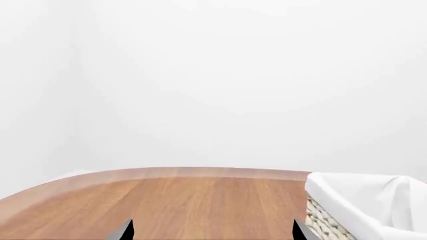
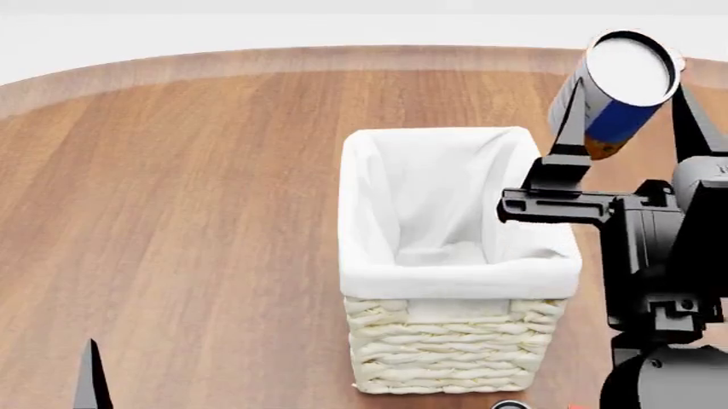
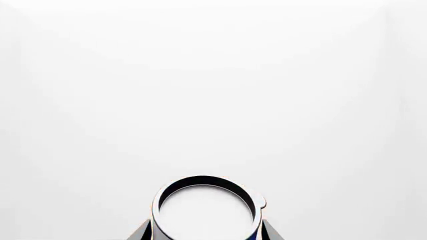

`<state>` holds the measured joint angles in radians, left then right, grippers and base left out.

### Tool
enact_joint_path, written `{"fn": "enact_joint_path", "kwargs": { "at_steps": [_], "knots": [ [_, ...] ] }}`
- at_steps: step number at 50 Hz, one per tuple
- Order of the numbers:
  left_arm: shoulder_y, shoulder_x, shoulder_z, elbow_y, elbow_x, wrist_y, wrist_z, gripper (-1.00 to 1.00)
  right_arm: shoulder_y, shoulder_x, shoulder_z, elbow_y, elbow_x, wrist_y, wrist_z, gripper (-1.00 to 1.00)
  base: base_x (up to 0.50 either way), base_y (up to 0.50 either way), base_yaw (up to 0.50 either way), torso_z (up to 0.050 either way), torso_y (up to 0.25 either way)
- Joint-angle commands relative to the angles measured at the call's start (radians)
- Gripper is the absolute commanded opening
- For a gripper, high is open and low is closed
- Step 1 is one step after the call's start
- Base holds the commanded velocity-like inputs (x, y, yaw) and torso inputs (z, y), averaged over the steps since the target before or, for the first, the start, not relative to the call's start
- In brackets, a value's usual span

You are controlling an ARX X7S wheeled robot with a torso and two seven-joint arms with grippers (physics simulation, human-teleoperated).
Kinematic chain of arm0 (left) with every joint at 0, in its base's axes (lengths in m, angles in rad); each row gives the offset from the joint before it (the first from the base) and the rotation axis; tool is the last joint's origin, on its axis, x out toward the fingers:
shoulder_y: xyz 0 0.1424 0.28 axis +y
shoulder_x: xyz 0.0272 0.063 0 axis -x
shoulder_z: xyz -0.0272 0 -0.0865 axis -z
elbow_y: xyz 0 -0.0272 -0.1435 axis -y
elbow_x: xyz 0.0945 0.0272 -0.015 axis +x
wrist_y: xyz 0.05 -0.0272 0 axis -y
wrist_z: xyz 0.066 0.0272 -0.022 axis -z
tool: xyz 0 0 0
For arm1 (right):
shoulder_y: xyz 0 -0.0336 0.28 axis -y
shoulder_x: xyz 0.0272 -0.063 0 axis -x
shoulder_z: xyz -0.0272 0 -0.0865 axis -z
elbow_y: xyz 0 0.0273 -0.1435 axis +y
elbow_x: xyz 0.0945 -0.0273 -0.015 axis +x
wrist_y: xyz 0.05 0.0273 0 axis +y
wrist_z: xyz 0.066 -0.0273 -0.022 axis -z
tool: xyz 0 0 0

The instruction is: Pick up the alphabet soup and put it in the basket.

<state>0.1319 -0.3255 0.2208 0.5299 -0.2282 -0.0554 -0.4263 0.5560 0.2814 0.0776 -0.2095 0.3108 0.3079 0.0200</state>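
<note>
The alphabet soup (image 2: pixel 620 89), a blue-labelled can with an orange band and white flat top, is held high in my right gripper (image 2: pixel 626 106), tilted, to the right of and above the basket's far right corner. In the right wrist view the can's white top (image 3: pixel 205 210) sits between the two fingers against a white wall. The basket (image 2: pixel 455 341), cream woven with a white cloth lining, stands at the middle of the wooden table; its corner shows in the left wrist view (image 1: pixel 363 205). My left gripper (image 1: pixel 212 235) is open and empty, low over the table left of the basket.
The round wooden table (image 2: pixel 193 213) has its curved far edge near the white wall. A fingertip of my left gripper (image 2: pixel 89 375) shows at the bottom left of the head view. Something small peeks at the bottom edge below the basket (image 2: pixel 512 406).
</note>
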Motion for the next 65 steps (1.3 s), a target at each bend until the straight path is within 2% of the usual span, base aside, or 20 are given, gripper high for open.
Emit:
{"fn": "enact_joint_path", "kwargs": {
  "at_steps": [1,7,18,19,23,47,65],
  "knots": [
    [-0.006,0.0,0.002,-0.014,-0.003,0.006,-0.001,1.0,0.271,-0.049,-0.075,0.242,-0.026,0.012,-0.041,-1.0,0.0,0.0,0.0,0.0,0.0],
    [-0.007,-0.002,0.002,-0.017,-0.007,0.007,-0.002,1.0,0.404,-0.079,-0.118,0.454,-0.06,-0.04,-0.063,-1.0,0.0,0.0,0.0,0.0,0.0],
    [-0.004,-0.005,0.003,-0.016,-0.012,0.008,-0.005,1.0,0.687,-0.134,-0.183,0.992,-0.142,-0.24,-0.105,-1.0,0.0,0.0,0.0,0.0,0.001],
    [-0.004,-0.005,0.002,-0.019,-0.014,0.009,-0.005,1.0,0.751,-0.149,-0.168,1.121,-0.114,-0.273,-0.153,-1.0,0.0,0.0,0.0,0.0,0.0],
    [-0.004,-0.006,0.005,-0.014,-0.015,0.002,-0.007,1.0,0.916,-0.178,-0.19,1.515,-0.163,-0.475,-0.152,-1.0,0.0,0.0,0.0,0.0,0.002],
    [-0.019,-0.009,0.004,-0.051,-0.035,0.01,-0.005,1.0,0.955,-0.216,-0.181,1.518,-0.314,-0.039,-0.14,-1.0,0.0,0.0,0.0,0.0,0.001],
    [-0.029,-0.008,0.006,-0.08,-0.042,0.023,-0.004,1.0,0.956,-0.21,-0.183,1.518,-0.315,0.084,-0.123,-1.0,0.0,0.0,0.0,0.0,0.001]
  ]
}}
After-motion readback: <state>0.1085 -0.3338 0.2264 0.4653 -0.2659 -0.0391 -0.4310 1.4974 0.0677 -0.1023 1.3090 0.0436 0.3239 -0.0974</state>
